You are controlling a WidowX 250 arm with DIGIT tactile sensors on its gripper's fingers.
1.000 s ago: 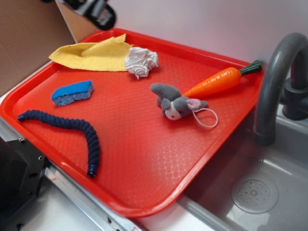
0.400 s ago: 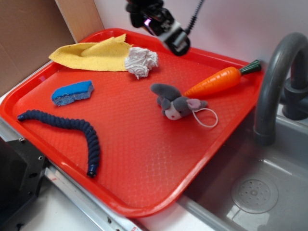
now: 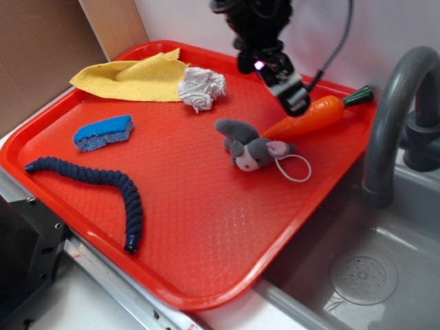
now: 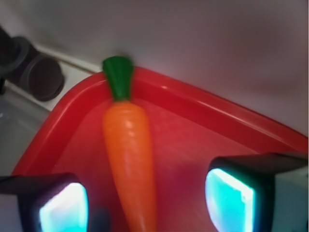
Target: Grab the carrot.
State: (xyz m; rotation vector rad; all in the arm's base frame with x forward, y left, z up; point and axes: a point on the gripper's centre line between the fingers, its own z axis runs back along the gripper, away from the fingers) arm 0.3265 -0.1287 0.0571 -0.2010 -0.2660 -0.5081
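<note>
Carrot (image 3: 311, 117) sits at the tray's (image 3: 206, 227) far right corner, stem touching the rim by the faucet (image 3: 392, 117).
We have the gripper (image 3: 292, 96) hovering just above its thick middle, fingers (image 4: 231, 198) spread wide and holding nothing. In our wrist view the carrot (image 4: 130, 159) runs up between the two pads, nearer the left one. Bunny (image 3: 253, 148) lies right by the tip; sponge (image 3: 103, 132), rope (image 3: 103, 182) and cloth (image 3: 130, 79) sit well apart.

I can read no writing, label, brand, number or sign in either of my views, neither on the things I see nor on the surfaces around them.
</note>
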